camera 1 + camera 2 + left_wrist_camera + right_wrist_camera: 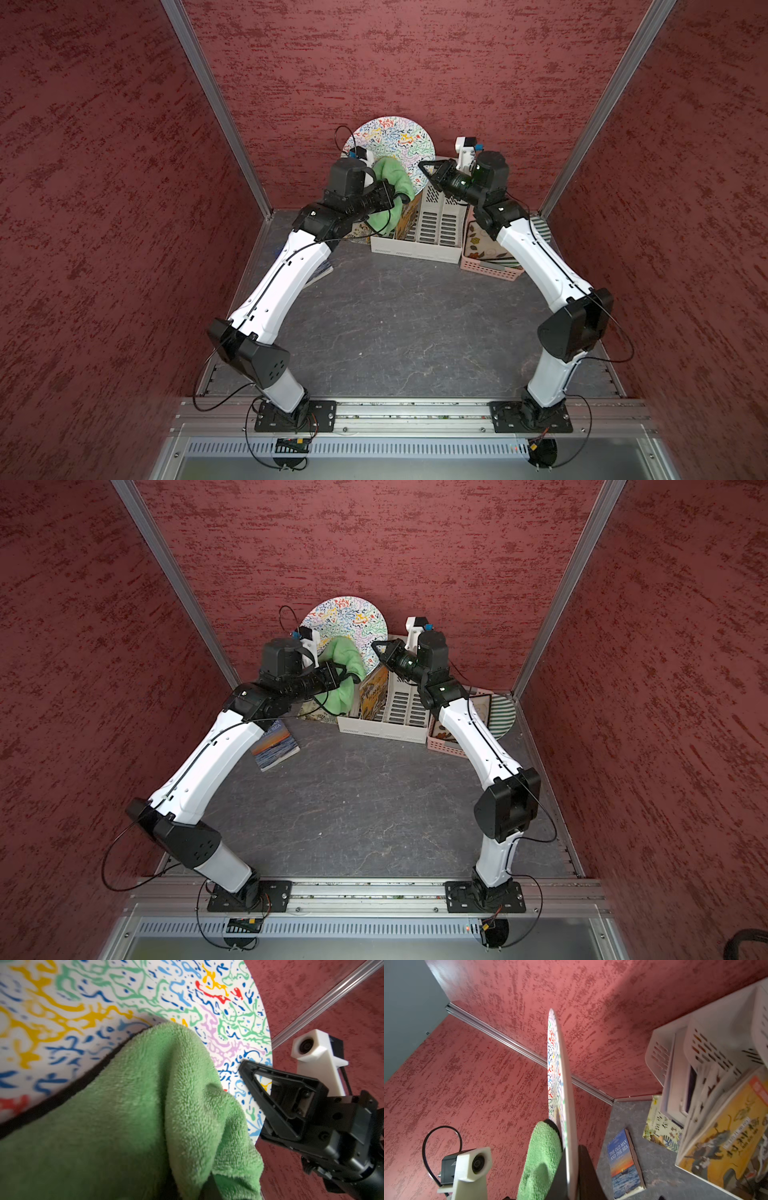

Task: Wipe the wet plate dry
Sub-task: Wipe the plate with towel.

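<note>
— So, how far along is the drying?
— Midway, I'd judge. The right gripper [424, 167] has its jaws clamped on the rim of the plate [390, 135] and holds it upright near the back wall. The left gripper [392, 197] is closed on the green towel [395, 180], which is pressed against the lower part of the patterned face.
— What's left?
— Probably the upper face and the back, since the towel covers only one patch.
— Anything hard to make out?
— No water shows anywhere, so wet and dry areas can't be told apart. The left fingers are buried in cloth. The plate's lower edge is hidden, and its back shows only edge-on in the right wrist view.
</note>
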Robot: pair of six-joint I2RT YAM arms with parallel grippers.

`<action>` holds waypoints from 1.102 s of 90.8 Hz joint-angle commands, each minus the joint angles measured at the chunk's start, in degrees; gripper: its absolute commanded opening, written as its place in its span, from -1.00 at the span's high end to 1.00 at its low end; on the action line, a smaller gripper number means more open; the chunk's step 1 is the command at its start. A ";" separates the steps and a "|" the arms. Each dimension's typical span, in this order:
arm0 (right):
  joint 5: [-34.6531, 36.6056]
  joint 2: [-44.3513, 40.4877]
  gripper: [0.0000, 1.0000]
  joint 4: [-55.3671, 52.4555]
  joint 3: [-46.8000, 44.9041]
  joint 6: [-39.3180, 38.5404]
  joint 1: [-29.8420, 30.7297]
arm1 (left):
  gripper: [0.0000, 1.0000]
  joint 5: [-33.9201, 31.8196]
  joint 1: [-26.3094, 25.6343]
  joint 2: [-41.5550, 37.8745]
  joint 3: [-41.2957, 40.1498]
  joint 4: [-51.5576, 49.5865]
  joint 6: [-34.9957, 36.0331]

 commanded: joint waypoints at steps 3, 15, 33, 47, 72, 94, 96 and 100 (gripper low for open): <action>-5.51 -8.33 1.00 7.84 -3.24 -1.37 0.42 | 1.00 -4.26 5.98 -3.11 -1.99 -6.27 -1.31; -16.61 -13.84 1.00 12.02 -13.27 -4.61 3.18 | 1.00 4.06 11.36 -3.35 -1.48 -4.91 0.52; -17.67 -14.09 1.00 14.53 -13.88 -5.44 8.98 | 1.00 32.94 11.57 0.16 1.41 4.84 3.62; -11.58 -10.04 1.00 17.65 -4.65 0.67 4.64 | 1.00 36.21 5.65 2.30 3.71 1.49 7.19; -12.49 -13.91 1.00 18.28 -4.57 4.52 -3.11 | 1.00 21.95 9.15 -10.34 -13.95 2.15 1.98; -13.69 -15.83 1.00 13.43 -8.73 -3.06 8.61 | 1.00 24.33 8.13 -5.73 0.46 -2.54 4.33; -13.92 -15.13 1.00 14.18 -7.87 -2.67 8.74 | 1.00 24.61 7.72 -4.84 1.51 -2.63 4.43; -13.99 -13.58 1.00 15.73 -5.27 -1.65 8.56 | 1.00 24.14 6.49 -3.09 3.75 -3.85 4.94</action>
